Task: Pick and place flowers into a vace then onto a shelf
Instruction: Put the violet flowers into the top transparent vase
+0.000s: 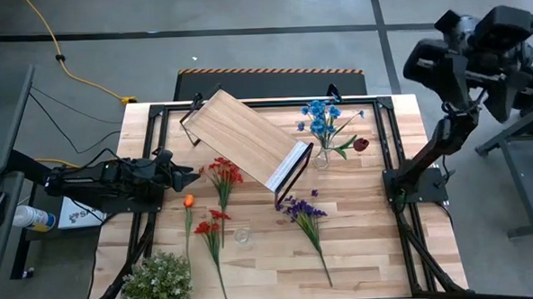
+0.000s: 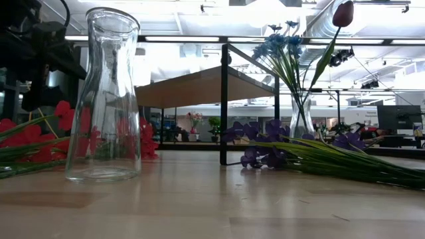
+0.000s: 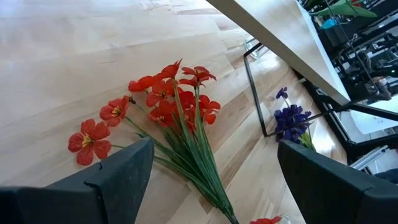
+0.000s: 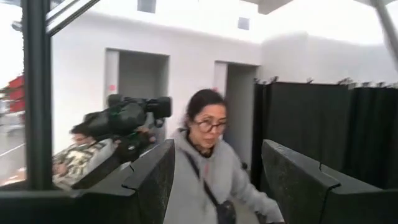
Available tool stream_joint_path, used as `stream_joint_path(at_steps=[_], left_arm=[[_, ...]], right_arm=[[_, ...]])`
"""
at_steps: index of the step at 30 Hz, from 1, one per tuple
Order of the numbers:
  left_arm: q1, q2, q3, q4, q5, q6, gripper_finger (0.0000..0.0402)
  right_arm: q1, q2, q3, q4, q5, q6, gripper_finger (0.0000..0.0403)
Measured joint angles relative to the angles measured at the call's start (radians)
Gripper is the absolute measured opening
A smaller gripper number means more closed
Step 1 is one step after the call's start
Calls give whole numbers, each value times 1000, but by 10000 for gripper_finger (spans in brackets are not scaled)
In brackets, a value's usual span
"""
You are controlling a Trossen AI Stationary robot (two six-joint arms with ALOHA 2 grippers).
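Grey concrete floor surrounds the slatted wooden table [image 1: 361, 253], with a yellow cable [image 1: 74, 77] trailing across it and a black-and-orange striped strip [image 1: 272, 71] lying just beyond the table's far edge. No brand, label or writing can be read anywhere.

On the table the shelf [image 1: 245, 138] sits at an angle, one black end bracket [image 1: 294, 171] turned toward the middle. Just beside that bracket stands a clear vase [image 1: 322, 156] holding blue flowers [image 1: 320, 118] and a dark red bud [image 1: 361, 144]. Purple flowers [image 1: 302, 209] lie flat near the middle. Red flowers [image 1: 222, 172] lie by the shelf's near long edge, with an orange bloom [image 1: 188, 201] and a second red sprig [image 1: 209, 226] closer to the front. A second, empty glass vase [image 1: 242, 234] stands upright between the red sprig and the purple stems. A bushy pale green plant [image 1: 157, 282] sits at the front left corner.

The left gripper [image 1: 188, 177] lies low over the table's left side, pointing at the red flowers, its fingers [image 3: 118, 180] spread wide with nothing between them. The right gripper [image 4: 217, 180] is raised well off the table's far right corner, facing out into the room; its fingers stand apart and empty. Past them a person in a grey hooded top stands before white walls and dark curtains.

From table height, the empty vase stands close to the camera, and an open workshop with bright ceiling lights shows beyond.
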Motion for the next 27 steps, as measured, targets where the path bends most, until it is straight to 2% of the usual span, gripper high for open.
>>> stream_joint_path(at_steps=[7,11,16,22,27], left_arm=[[0,0,0,0,0,0,376],[0,0,0,0,0,0,376],[0,0,0,-1,37,0,376],[0,0,0,-2,128,0,376],[0,0,0,-2,158,0,376]], right_arm=[[164,-2,-21,-26,-19,-20,232],[234,-6,-93,-69,-68,-37,232],[281,-4,-209,-78,-77,-62,232],[316,-52,-325,-75,-44,-154,232],[369,-134,-472,-100,19,-286,232]])
